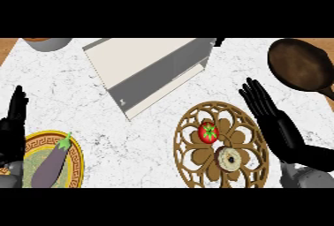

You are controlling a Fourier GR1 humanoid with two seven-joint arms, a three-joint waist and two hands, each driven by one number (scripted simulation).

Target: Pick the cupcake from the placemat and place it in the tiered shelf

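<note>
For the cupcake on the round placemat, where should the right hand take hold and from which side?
Probably round the cupcake's sides, coming from the right: it sits upright near the placemat's right half, the open right hand is beside it, and the tomato crowds its upper left.

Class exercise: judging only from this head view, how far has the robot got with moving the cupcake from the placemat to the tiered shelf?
Done: nothing; the cupcake sits on the placemat beside a tomato. In hand: nothing; the right hand is open beside the placemat, and the left hand rests open at the left edge. Left: grasp, carry to the tiered shelf, release.
</note>
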